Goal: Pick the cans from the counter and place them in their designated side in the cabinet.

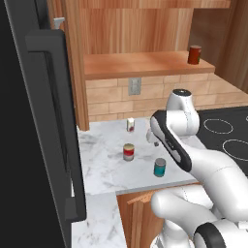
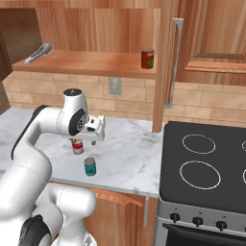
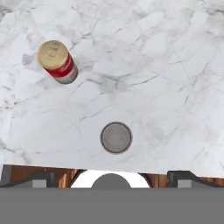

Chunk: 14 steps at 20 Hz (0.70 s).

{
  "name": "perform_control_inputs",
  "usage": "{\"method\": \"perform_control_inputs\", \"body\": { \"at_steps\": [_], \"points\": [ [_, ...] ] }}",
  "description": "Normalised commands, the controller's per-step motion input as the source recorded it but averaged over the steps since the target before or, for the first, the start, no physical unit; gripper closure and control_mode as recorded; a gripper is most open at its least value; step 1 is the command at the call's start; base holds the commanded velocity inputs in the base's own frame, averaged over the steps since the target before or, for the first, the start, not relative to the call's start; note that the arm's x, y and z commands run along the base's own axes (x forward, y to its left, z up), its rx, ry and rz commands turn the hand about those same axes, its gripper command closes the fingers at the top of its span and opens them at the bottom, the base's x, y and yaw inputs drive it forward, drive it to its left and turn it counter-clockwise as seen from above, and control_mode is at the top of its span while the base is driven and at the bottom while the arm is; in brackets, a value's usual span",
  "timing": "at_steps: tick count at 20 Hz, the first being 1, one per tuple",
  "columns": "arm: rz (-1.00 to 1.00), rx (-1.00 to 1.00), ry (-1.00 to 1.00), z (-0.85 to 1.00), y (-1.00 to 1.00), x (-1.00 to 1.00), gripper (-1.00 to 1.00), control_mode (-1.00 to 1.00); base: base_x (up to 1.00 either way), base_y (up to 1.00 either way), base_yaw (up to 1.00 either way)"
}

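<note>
1. Neither of the two cans to be moved has left the counter (image 1: pixel 104 167). The teal-blue can (image 1: pixel 160 167) stands upright near the front edge of the white marble slab. The red can with the tan upper band (image 1: pixel 128 152) stands upright a little further back and to the left of it.
2. The cabinet (image 1: pixel 140 65), a warm brown wood shelf above the brick backsplash, holds one plain dark red can (image 1: pixel 194 54) at its right end. Judging by this, the whole task is still ahead: both picks and both placements.
3. A small white container with a red mark (image 1: pixel 130 125) stands at the back of the counter near the wall. A black stovetop (image 2: pixel 206 163) lies to the right of the marble.
4. The gripper (image 2: pixel 97 129) hangs above the counter with its jaws spread wide apart and nothing between them.
5. In the hand view the teal-blue can (image 3: pixel 116 138) appears from straight above as a round silver lid, almost directly under the hand and near the counter's front edge. The red can (image 3: pixel 57 61) lies off to the upper left in that view, well apart from the fingers.
6. My judgement is that the teal-blue can is the nearer target.
</note>
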Motion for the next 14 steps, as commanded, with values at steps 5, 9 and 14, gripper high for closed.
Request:
{"method": "perform_control_inputs", "body": {
  "at_steps": [5, 9, 14],
  "points": [
    [0.0, 0.0, 0.0, -0.15, 0.0, 0.01, -1.0, -1.0, 0.0, 0.0, 0.0],
    [0.0, 0.0, 0.0, -0.15, 0.0, 0.03, -1.0, -1.0, 0.0, 0.0, 0.0],
    [0.0, 0.0, 0.0, -0.14, 0.0, 0.03, -1.0, -1.0, 0.0, 0.0, 0.0]
  ]
}}
